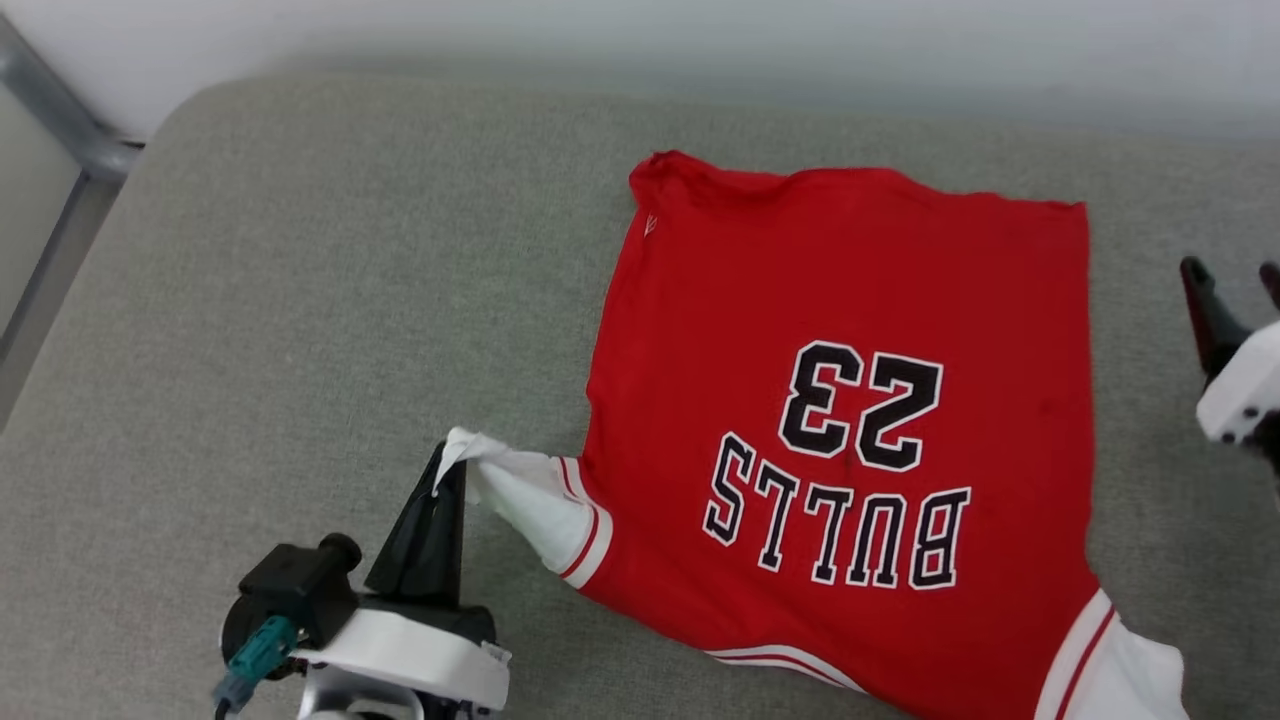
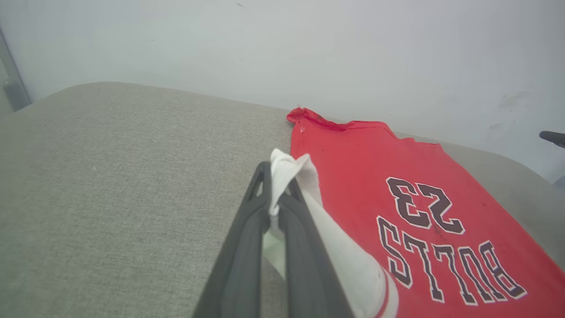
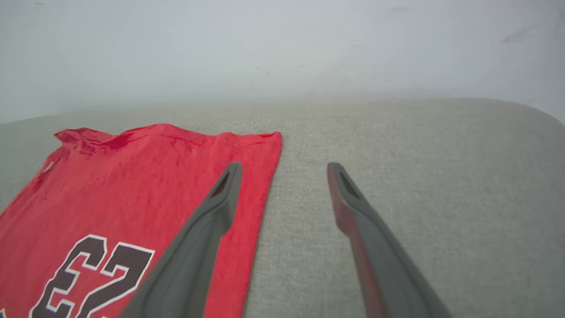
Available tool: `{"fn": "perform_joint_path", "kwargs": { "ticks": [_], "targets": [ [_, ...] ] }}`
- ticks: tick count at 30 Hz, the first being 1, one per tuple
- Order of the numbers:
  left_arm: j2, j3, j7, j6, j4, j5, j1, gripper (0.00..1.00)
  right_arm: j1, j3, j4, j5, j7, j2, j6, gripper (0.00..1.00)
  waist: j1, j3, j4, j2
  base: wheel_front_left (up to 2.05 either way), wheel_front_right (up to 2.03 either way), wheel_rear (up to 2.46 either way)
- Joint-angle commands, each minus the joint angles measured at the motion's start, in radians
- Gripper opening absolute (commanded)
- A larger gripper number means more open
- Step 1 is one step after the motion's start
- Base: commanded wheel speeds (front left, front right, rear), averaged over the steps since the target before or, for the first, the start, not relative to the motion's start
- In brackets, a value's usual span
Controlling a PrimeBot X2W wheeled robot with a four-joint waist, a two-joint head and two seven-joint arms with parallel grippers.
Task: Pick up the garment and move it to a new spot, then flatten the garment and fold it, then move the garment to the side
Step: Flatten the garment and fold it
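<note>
The garment (image 1: 850, 300), a bright red jersey, is laid flat on the right half of a grey fabric-covered surface (image 1: 300, 300). It is turned so that its black, white-outlined lettering, "BULLS" (image 1: 840, 530) beneath "23" (image 1: 865, 405), is read upside down in the head view. The hem is towards the pale wall (image 1: 700, 40), and a small white logo (image 1: 650, 225) is seen near the far left corner, where the cloth is slightly rumpled. The collar end is nearest the robot and is cut off by the bottom edge of the head view.

A white sleeve with red-and-white stripe trim (image 1: 520, 495) is drawn out to the left of the red body and tapered to a point. Its tip is pinched between the closed fingers of the left gripper (image 1: 448, 480), which is placed just left of the garment's near left corner. In the left wrist view the white cloth is seen bunched above and between the fingertips of this gripper (image 2: 276, 190), and the sleeve is lifted slightly off the surface there. The other white sleeve (image 1: 1130, 670) is left lying at the near right corner, partly out of the picture.

The right gripper (image 1: 1232, 275) is held at the right edge of the head view, a little apart from the garment's right edge. In its own wrist view its fingers (image 3: 284, 170) are spread wide, with nothing between them: one finger is seen over the red cloth's edge, the other over the bare surface.

A grey metal bar (image 1: 60, 110) is seen beyond the far left corner of the surface.
</note>
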Motion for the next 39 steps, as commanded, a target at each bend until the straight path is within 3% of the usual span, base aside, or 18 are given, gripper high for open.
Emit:
{"fn": "perform_joint_path", "kwargs": {
  "ticks": [1,8,15,18,22,23,24,25,31,39],
  "targets": [
    [-0.010,-0.011,-0.015,-0.013,0.009,0.004,-0.038,0.00,-0.081,0.010,0.060,0.003,0.013,-0.029,-0.001,1.00,-0.0002,0.081,0.053,-0.0001,0.00,0.00,0.00],
    [-0.037,-0.043,-0.050,-0.051,0.044,0.012,-0.130,0.00,-0.355,0.082,0.300,-0.019,0.146,-0.110,-0.001,1.00,-0.0002,0.171,0.113,-0.0001,0.00,0.00,0.00],
    [-0.059,-0.059,-0.071,-0.076,0.068,0.003,-0.187,0.00,-0.527,0.121,0.460,-0.027,0.317,-0.134,-0.001,1.00,-0.0002,0.250,0.146,-0.0001,0.00,0.00,0.00],
    [-0.065,-0.062,-0.078,-0.083,0.077,0.005,-0.202,0.00,-0.555,0.132,0.510,-0.020,0.378,-0.132,-0.001,1.00,-0.0002,0.273,0.152,-0.0001,0.00,0.00,0.00],
    [-0.073,-0.062,-0.081,-0.089,0.090,0.003,-0.213,0.00,-0.515,0.162,0.621,0.019,0.558,-0.102,0.000,1.00,-0.0002,0.288,0.153,-0.0001,0.00,0.00,0.00],
    [-0.074,-0.061,-0.083,-0.092,0.093,0.000,-0.214,0.00,-0.510,0.162,0.631,0.027,0.579,-0.100,0.000,0.62,-0.0002,0.289,0.154,-0.0001,0.00,0.00,0.00],
    [-0.076,-0.059,-0.083,-0.094,0.095,-0.002,-0.214,0.00,-0.508,0.167,0.632,0.031,0.588,-0.099,0.000,0.04,-0.0002,0.291,0.153,-0.0001,0.00,0.00,0.00],
    [-0.077,-0.058,-0.084,-0.095,0.096,-0.002,-0.214,0.00,-0.507,0.171,0.630,0.033,0.594,-0.102,0.000,0.00,-0.0002,0.292,0.153,-0.0001,0.00,0.00,0.00],
    [-0.079,-0.050,-0.085,-0.097,0.117,0.002,-0.206,0.00,-0.532,0.166,0.593,0.039,0.536,-0.141,-0.001,0.00,-0.0002,0.263,0.151,-0.0001,0.00,0.00,0.00],
    [-0.066,-0.019,-0.085,-0.081,0.142,-0.004,-0.152,0.00,-0.515,0.182,0.483,0.074,0.457,-0.205,-0.001,0.00,-0.0002,0.141,0.110,-0.0001,0.00,0.00,0.00]
  ]
}}
